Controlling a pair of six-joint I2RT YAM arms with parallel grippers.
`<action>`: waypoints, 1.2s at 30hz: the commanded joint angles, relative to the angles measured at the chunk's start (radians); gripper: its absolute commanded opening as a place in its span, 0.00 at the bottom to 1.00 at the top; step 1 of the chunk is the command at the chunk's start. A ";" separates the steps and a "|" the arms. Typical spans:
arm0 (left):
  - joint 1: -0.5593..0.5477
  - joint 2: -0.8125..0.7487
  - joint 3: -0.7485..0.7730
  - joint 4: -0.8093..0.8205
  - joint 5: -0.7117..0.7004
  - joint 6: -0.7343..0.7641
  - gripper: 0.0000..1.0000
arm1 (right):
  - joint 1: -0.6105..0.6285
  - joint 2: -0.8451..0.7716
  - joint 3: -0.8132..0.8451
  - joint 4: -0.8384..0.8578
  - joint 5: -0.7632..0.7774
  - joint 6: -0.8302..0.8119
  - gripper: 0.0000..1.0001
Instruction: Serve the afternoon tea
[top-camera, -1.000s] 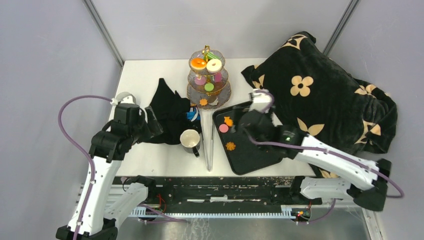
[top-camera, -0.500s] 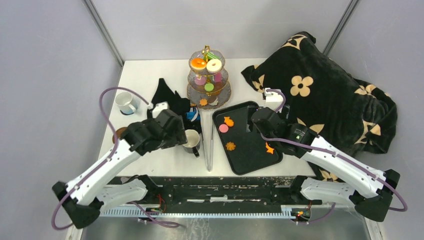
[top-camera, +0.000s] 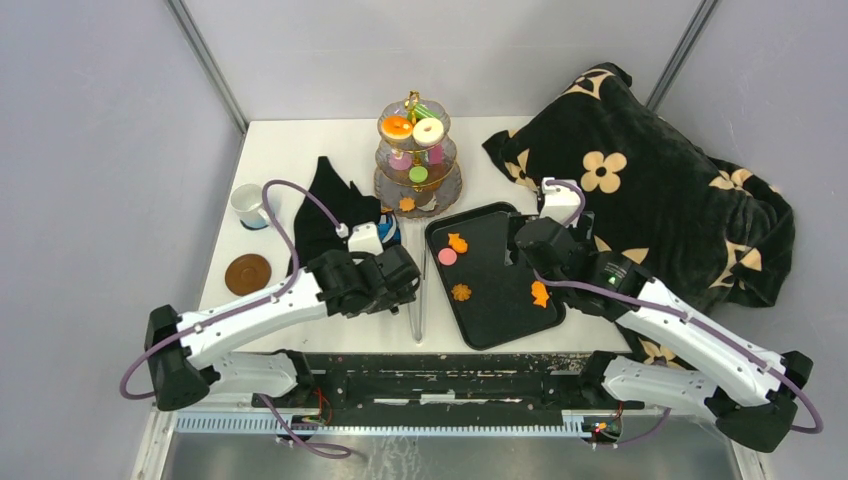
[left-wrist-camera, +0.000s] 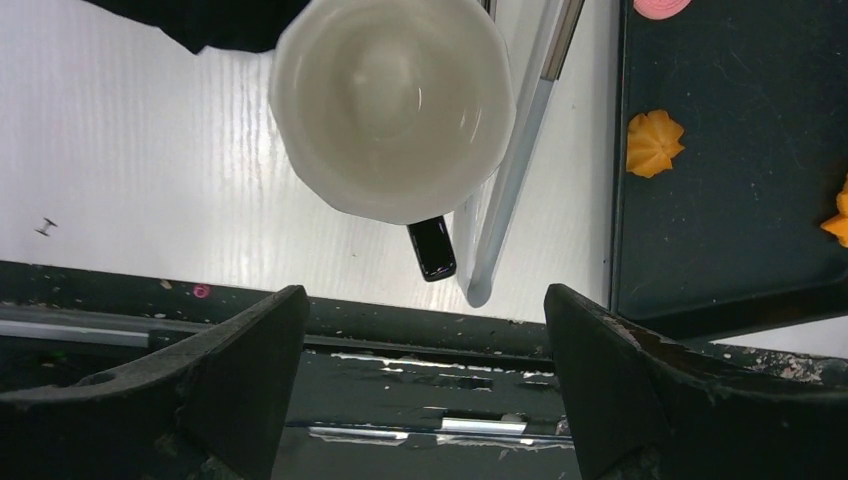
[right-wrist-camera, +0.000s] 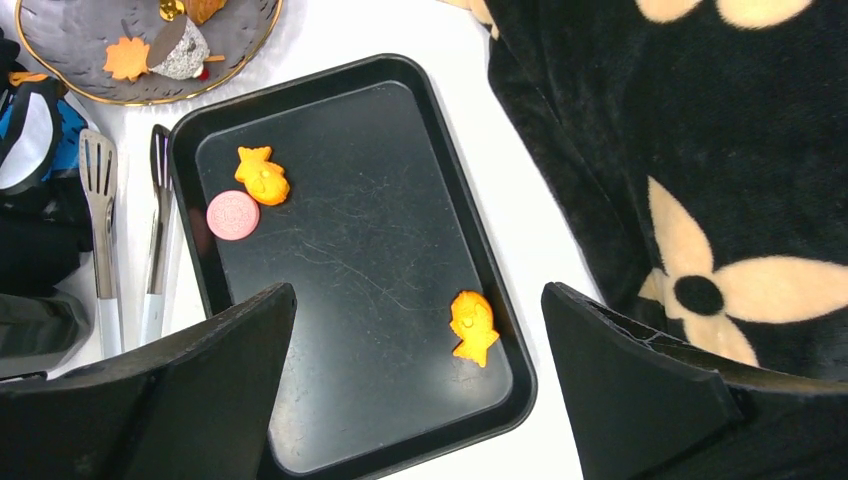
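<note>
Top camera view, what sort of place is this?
Probably a robot test cell, not a kitchen: a white table inside plain grey walls, a left arm and right arm bolted at its near edge, toy treats on a tiered stand.

Three orange cookies (top-camera: 461, 292) and a pink disc (right-wrist-camera: 232, 214) lie on the black tray (right-wrist-camera: 380, 250). Orange and white ring donuts (top-camera: 437, 134) top the tiered stand (top-camera: 453, 192), a green disc (top-camera: 418, 174) beneath

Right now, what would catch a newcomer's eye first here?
The three-tier stand of toy treats at the back centre stands out. Next, the black blanket with cream flowers heaped at the right, and the black tray in the middle, carrying orange cookies and a pink disc.
</note>
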 joint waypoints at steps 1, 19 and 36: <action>-0.018 0.051 -0.013 0.057 -0.006 -0.159 0.94 | -0.007 -0.040 0.027 -0.011 0.050 -0.031 1.00; 0.020 0.271 -0.041 0.142 -0.048 -0.197 0.69 | -0.012 -0.112 -0.025 -0.025 0.045 -0.046 1.00; 0.054 0.295 -0.068 0.144 -0.031 -0.186 0.34 | -0.015 -0.084 -0.032 -0.009 0.031 -0.043 1.00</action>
